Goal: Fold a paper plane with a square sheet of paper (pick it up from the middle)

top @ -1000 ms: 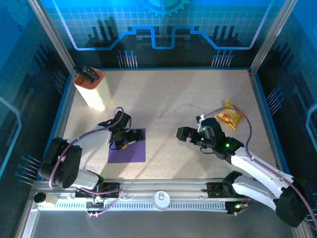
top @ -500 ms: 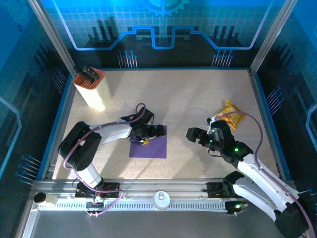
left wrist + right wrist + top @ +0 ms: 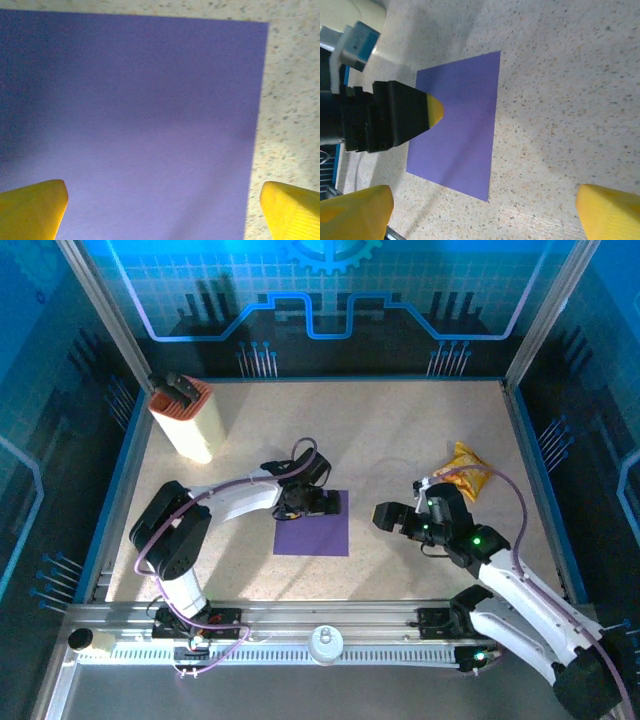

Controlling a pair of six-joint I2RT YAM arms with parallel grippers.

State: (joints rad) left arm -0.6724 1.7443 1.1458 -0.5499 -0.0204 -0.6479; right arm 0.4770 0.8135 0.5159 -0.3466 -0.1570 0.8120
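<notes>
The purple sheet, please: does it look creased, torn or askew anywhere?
Nothing stands out: the square sheet of paper lies flat on the table, edges straight, no crease or tear visible, beneath the open left gripper.

The far middle of the table (image 3: 400, 430) lies bare, wide enough for either arm. A tall cream-and-orange box (image 3: 185, 420) blocks the far-left corner, and a snack packet (image 3: 462, 470) sits at the right (just beyond the right arm). The left gripper (image 3: 322, 505) covers the far edge of the purple sheet (image 3: 312, 538). A bare strip separates it from the right gripper (image 3: 385, 517).
</notes>
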